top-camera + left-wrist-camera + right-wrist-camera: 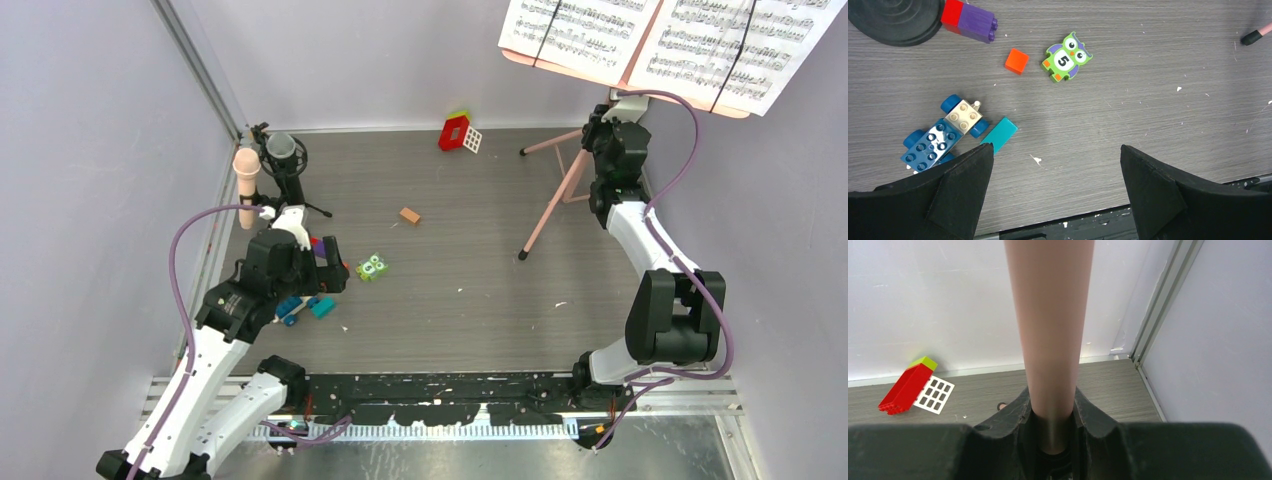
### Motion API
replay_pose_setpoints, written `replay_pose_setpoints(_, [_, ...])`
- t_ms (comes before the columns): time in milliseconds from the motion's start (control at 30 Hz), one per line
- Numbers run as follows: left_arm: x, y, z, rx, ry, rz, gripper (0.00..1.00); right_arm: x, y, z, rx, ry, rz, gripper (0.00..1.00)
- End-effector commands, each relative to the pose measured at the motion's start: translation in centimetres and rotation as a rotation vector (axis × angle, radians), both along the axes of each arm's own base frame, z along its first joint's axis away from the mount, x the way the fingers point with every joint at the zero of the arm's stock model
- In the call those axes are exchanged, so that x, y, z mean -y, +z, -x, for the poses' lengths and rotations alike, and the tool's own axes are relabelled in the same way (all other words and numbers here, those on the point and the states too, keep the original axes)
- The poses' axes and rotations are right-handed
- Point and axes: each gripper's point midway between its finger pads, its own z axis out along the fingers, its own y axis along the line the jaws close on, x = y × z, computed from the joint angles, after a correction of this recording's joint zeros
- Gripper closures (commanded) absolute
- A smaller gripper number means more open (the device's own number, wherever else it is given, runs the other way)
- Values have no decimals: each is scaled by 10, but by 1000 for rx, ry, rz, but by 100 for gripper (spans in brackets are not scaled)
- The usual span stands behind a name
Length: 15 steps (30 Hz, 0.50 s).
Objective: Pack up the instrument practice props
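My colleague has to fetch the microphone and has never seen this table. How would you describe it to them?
Look at the table's far left corner, against the pale wall. A black stand rises there, and the microphone stands upright just left of it. It is the only beige-pink rounded stick in that corner; the toy blocks nearby are small, low and brightly coloured.
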Motion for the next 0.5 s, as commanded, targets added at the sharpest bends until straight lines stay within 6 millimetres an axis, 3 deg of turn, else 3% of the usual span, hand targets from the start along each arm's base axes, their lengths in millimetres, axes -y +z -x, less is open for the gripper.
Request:
replay_pose_setpoints(0, [6,14,-7,52,-19,26,0,8,-25,0,-84,-2,20,99])
replay_pose_setpoints(300, [6,14,-7,50,-18,25,0,-10,-35,1,-138,80,-42,99])
replay_pose_setpoints(467, [6,14,-7,48,-20,25,0,-33,-40,6,-165,188,-72,99])
